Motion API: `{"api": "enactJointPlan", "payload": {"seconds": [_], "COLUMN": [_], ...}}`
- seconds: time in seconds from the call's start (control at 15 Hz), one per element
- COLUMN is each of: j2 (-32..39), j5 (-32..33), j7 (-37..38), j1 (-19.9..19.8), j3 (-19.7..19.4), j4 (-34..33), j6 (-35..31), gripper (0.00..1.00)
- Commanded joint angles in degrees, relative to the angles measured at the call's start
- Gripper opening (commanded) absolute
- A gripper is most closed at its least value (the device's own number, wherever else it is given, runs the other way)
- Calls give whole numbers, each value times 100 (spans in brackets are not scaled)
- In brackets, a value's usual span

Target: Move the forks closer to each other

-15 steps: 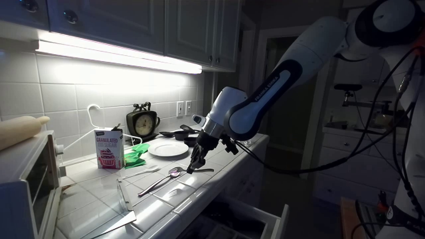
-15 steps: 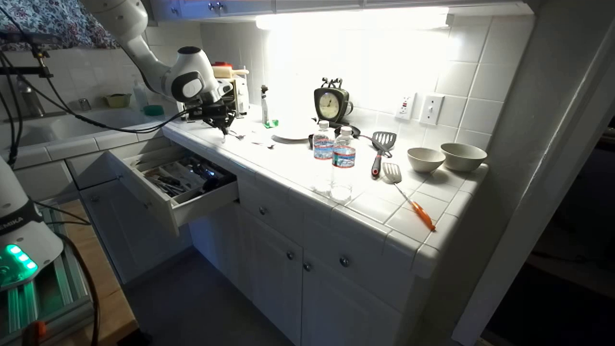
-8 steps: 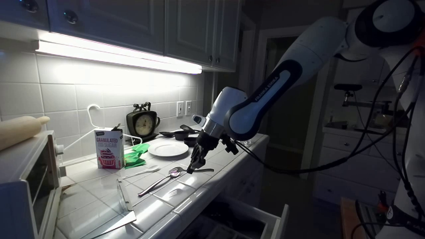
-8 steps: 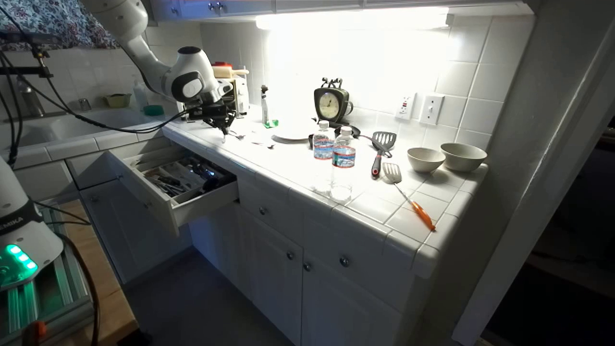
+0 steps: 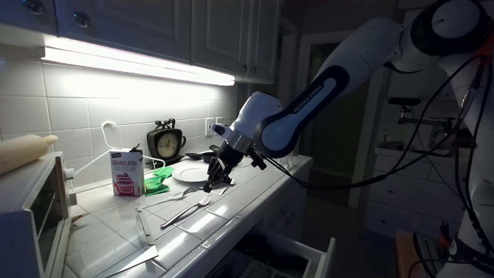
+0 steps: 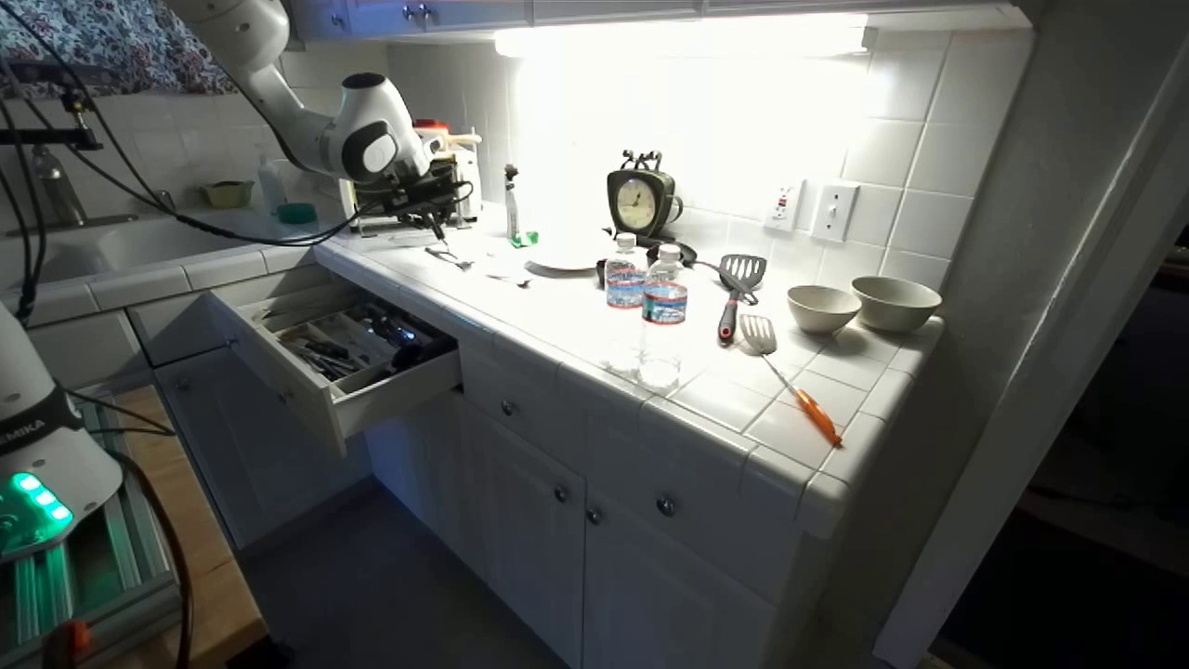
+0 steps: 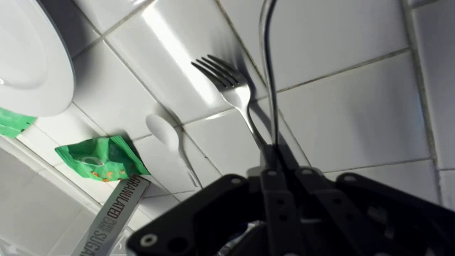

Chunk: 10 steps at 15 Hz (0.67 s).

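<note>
In an exterior view I see the gripper point(image 5: 208, 189) over the worktop point(image 5: 252, 187), a held fork point(image 5: 190, 190) poking from its tips and a second fork point(image 5: 186, 211) lying nearby. In an exterior view the forks point(image 6: 463, 265) under the arm point(image 6: 367, 139) are too small to tell apart. In the wrist view the jaws pinch the held fork, a thin curve of metal, near the second fork

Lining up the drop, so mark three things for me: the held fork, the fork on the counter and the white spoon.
Held fork point(image 7: 269, 73): wrist view, on its slender metal stem.
Fork on the counter point(image 7: 237, 95): wrist view, on its head, behind the tines.
White spoon point(image 7: 165, 132): wrist view, on its bowl.
</note>
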<state>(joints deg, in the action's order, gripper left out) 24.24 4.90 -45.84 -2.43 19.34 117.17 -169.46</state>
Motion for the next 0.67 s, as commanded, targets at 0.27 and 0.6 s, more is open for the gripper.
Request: {"api": "enactJointPlan", "payload": {"seconds": [0.27, 0.6], "j2": [652, 741], "j5": [84, 126], "j7": [-1371, -1825], "j1": [-368, -371], "j3": [680, 624], "j4": [-325, -339], "j6": [75, 35], "gripper": [1, 1]}}
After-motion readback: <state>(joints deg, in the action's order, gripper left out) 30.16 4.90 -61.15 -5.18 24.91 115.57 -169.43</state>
